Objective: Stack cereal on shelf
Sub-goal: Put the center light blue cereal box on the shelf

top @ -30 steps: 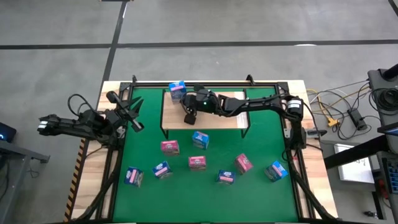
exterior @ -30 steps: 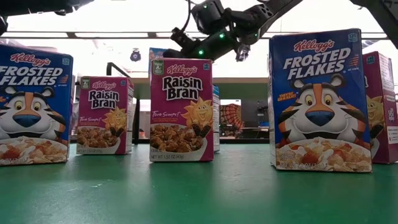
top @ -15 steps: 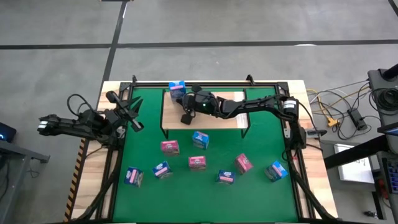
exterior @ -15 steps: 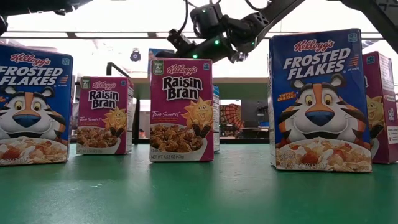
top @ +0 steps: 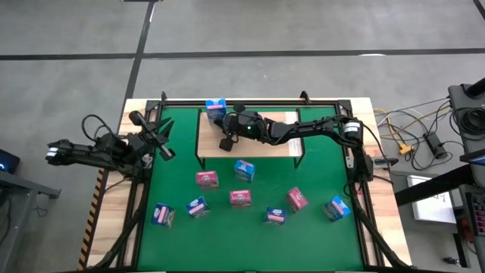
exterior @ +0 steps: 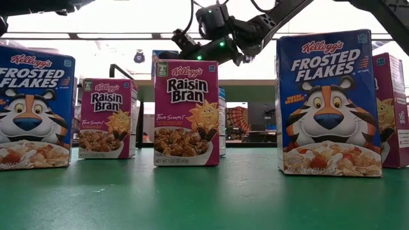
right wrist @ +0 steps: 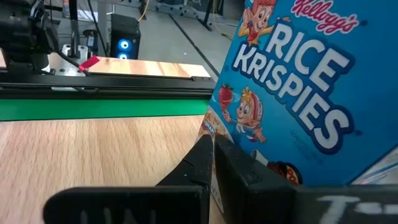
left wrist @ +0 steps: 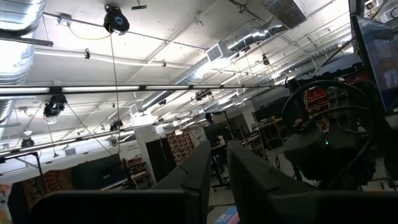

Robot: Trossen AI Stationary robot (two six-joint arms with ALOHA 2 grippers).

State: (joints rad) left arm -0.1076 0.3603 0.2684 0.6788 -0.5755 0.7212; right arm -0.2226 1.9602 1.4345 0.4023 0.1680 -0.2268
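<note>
A light blue cereal box (top: pixel 216 108) stands on the shelf (top: pixel 273 145) at its far left corner, its printed face (right wrist: pixel 292 81) filling the right half of my right wrist view. My right gripper (top: pixel 226 121) reaches in from the table's right, shut, with its tips at that box's lower near corner. Several more cereal boxes stand on the green mat, among them a pink one (top: pixel 207 179) and a light blue one (top: pixel 244 170). My left gripper (top: pixel 163 140) waits at the table's left edge, pointing up, with only a slit between its fingers (left wrist: pixel 208 165) and nothing held. My right gripper has its shut fingertips (right wrist: pixel 205 155) against the light blue box's lower corner (right wrist: pixel 214 127), at the edge of the printed face. The fingers come about level from the table's right side. I cannot tell whether they press the box. The box looks slanted in the wrist view.
The shelf's black frame (top: pixel 198 136) and the black rail (top: pixel 250 101) along the table's far edge bound the board. Large in the low view stand a dark blue box (exterior: pixel 327 102) and a pink one (exterior: pixel 186 112). Bare board (right wrist: pixel 93 162) lies beside the box.
My right gripper has tipped slightly and edged toward the light blue box on the shelf, staying shut. The box has kept its place.
</note>
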